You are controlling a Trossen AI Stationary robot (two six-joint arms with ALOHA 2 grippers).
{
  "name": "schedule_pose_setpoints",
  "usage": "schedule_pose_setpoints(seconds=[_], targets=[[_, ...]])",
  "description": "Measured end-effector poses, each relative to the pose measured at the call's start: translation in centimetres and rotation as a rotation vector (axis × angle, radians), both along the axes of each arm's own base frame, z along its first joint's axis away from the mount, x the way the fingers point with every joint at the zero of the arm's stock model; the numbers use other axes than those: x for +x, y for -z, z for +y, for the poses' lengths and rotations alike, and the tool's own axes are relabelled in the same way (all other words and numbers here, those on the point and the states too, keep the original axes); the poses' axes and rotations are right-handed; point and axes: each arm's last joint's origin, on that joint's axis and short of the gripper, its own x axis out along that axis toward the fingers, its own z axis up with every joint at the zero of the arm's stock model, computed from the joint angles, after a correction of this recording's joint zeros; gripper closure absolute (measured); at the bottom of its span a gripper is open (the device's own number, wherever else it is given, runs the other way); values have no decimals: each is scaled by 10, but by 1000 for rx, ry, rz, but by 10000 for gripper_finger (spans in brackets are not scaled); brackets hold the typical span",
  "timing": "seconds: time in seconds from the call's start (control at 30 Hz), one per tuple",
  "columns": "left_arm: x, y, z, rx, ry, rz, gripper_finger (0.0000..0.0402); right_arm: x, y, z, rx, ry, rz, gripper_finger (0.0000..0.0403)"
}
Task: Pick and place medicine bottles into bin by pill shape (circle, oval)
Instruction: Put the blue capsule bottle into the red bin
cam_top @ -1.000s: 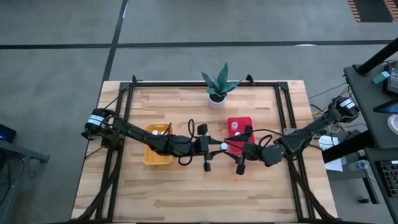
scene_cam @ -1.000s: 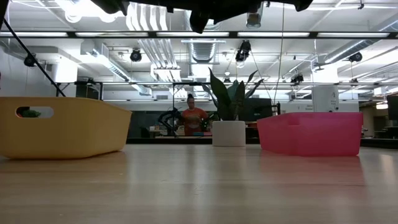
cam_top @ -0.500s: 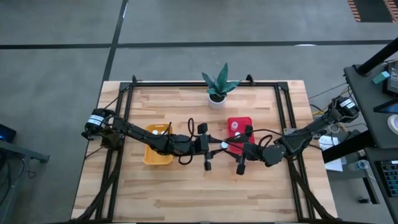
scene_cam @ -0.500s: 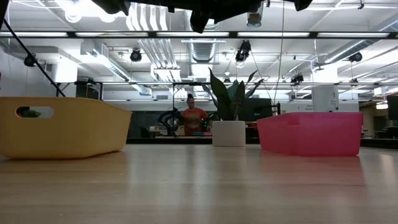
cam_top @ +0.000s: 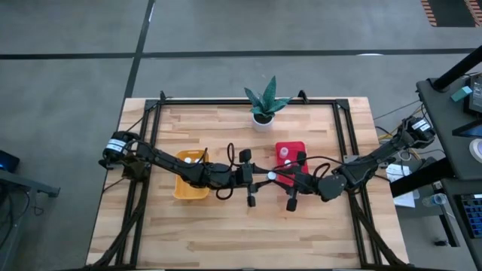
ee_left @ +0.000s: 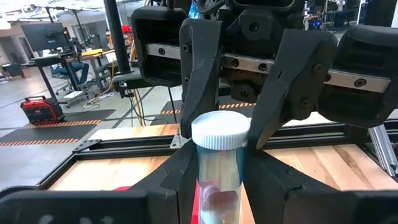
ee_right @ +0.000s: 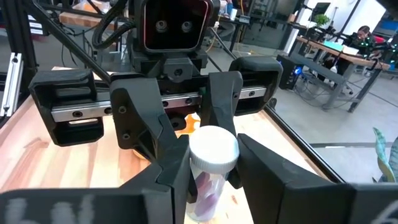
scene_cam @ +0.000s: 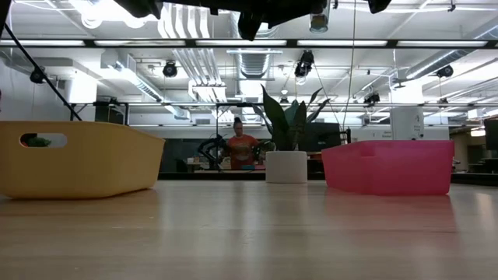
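Note:
One medicine bottle (cam_top: 271,177), clear with a white cap and reddish pills inside, hangs upright above the middle of the table, between the yellow bin (cam_top: 190,181) and the red bin (cam_top: 292,147). My left gripper (cam_top: 263,178) reaches it from the left and is shut on it. My right gripper (cam_top: 281,179) comes from the right, facing the left one, and its fingers are closed against the same bottle. In the left wrist view the bottle (ee_left: 219,155) stands between both pairs of fingers. My left gripper pinches the bottle's clear body (ee_left: 219,180) below the cap between its two fingers. It comes level from the table's left. The bottle stands upright, cap up, lifted clear of the table. My right gripper has one finger (ee_right: 171,180) on each side of the bottle's upper part, beside the cap (ee_right: 213,148). It comes level from the table's right, opposite the left gripper's fingers (ee_right: 146,127).
A white pot with a green plant (cam_top: 263,113) stands at the table's far edge. White-capped bottles lie in the red bin (cam_top: 285,153) and the yellow bin (cam_top: 188,159). A black frame (cam_top: 343,135) borders the table. A person (scene_cam: 241,148) sits far behind.
My right gripper has drawn its fingers together around the bottle that my left gripper holds. Neither arm has shifted, and the bottle has stayed where it was.

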Motion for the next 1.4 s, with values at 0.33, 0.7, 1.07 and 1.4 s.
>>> schedule_pose_setpoints(seconds=[0.33,0.7,1.07,1.4], targets=[[0,0,0,0,1,-1,301,0,0,0,0,0,0,294],[0,1,0,0,-2,1,219,0,0,0,11,-6,0,295],[0,6,0,13,5,49,173,-2,-2,-1,59,13,-19,296],[-19,-6,4,50,0,206,172,-5,-2,-2,58,12,0,293]])
